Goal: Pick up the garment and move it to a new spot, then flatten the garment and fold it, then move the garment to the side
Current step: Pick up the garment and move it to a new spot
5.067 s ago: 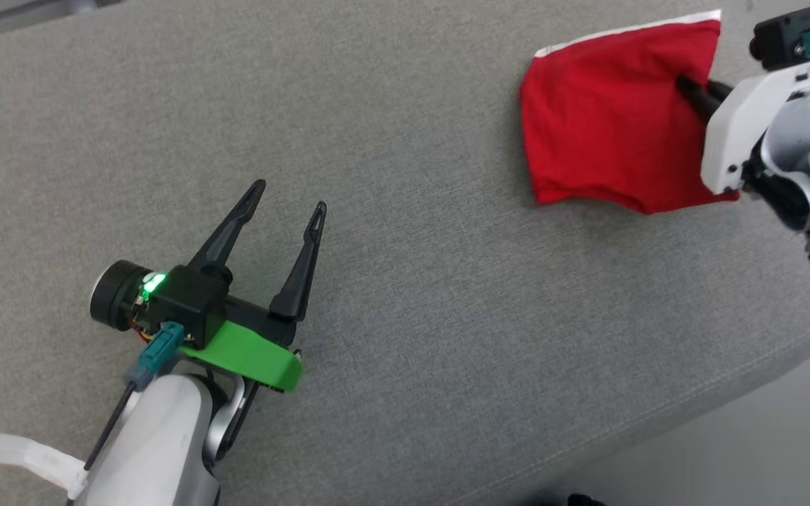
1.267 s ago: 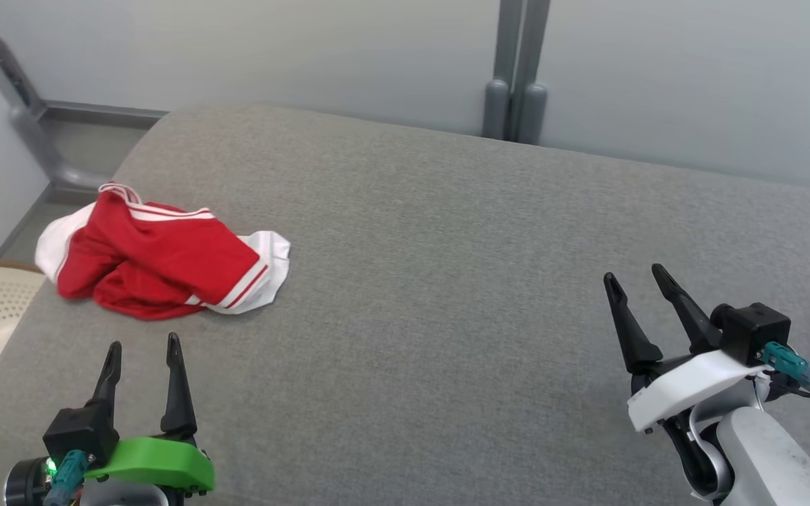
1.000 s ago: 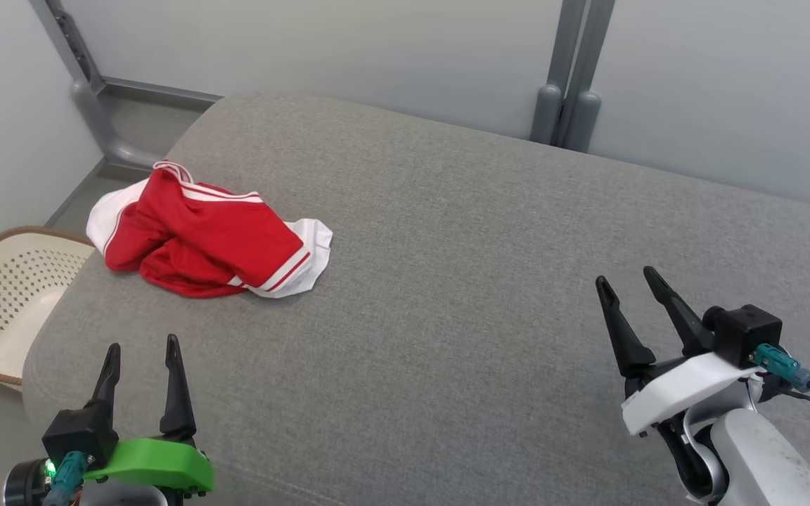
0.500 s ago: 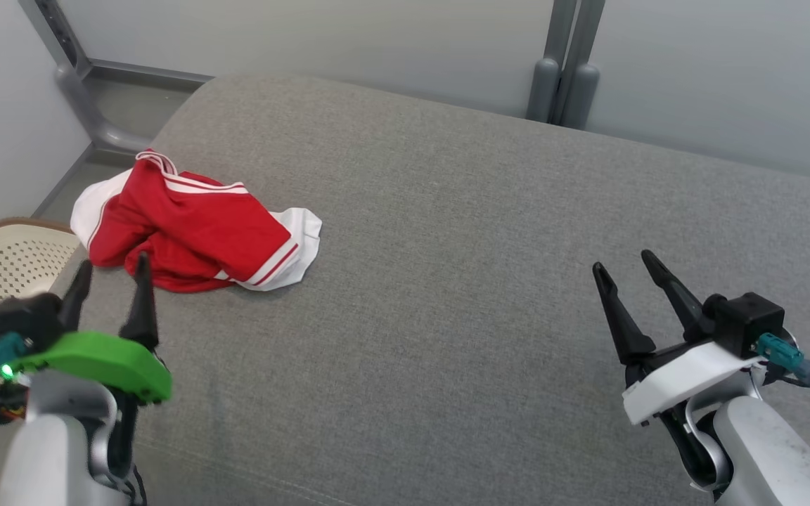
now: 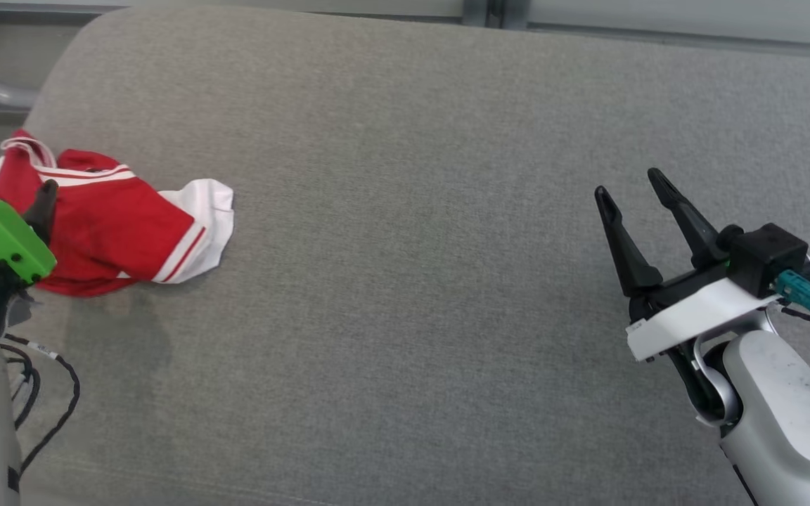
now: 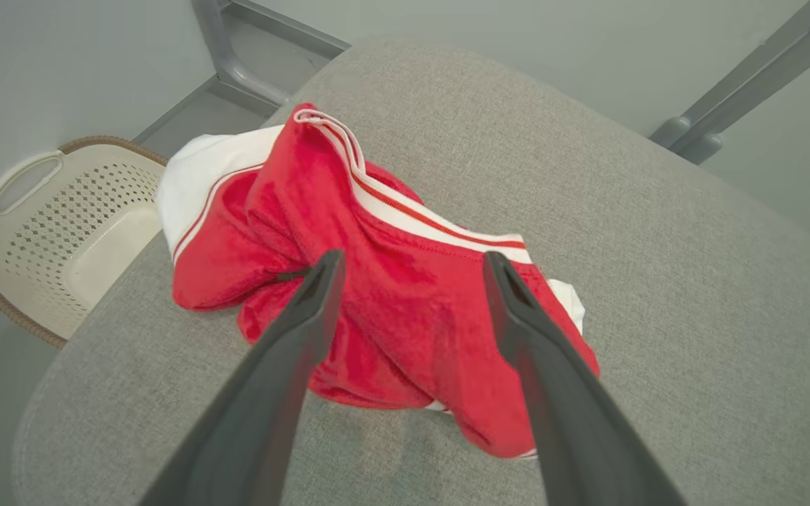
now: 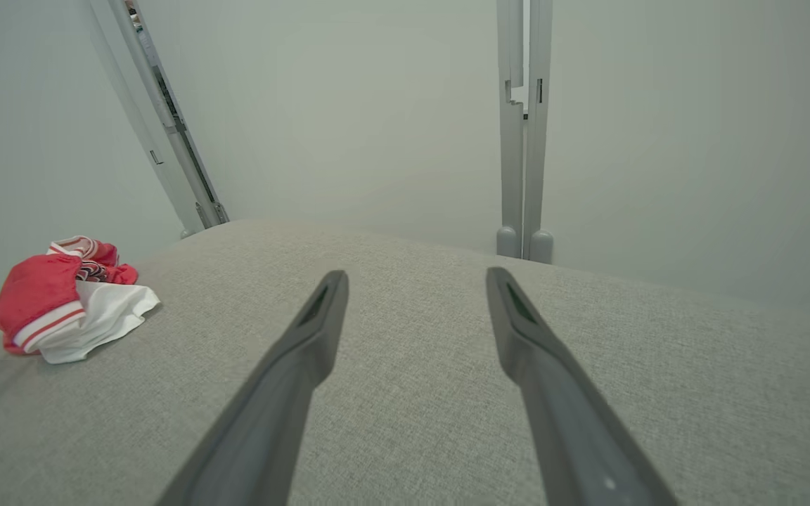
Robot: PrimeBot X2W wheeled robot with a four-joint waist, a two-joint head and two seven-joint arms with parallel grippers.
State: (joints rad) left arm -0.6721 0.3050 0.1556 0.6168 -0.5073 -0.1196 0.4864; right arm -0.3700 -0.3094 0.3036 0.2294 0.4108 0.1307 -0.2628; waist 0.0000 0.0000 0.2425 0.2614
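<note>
2 arms: L gripper (image 6: 413, 258) spread at red garment (image 6: 292, 190); R gripper (image 5: 628, 183) spread, empty; basket (image 6: 60, 225) nr cushion (image 5: 412, 281).

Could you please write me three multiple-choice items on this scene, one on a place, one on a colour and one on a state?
1. Where on the grey cushion does the garment lie?
A. the robot's left end
B. the middle
C. the robot's right end
2. What colour is the red garment's trim?
A. blue
B. white
C. yellow
3. How is the left hand?
A. shut on the garment
B. shut on nothing
C. open, fingers framing the garment
Answers: 1 A, it lies at the head view's left edge; 2 B, white bands edge the red cloth; 3 C, the left wrist view shows its fingers wide apart.
</note>
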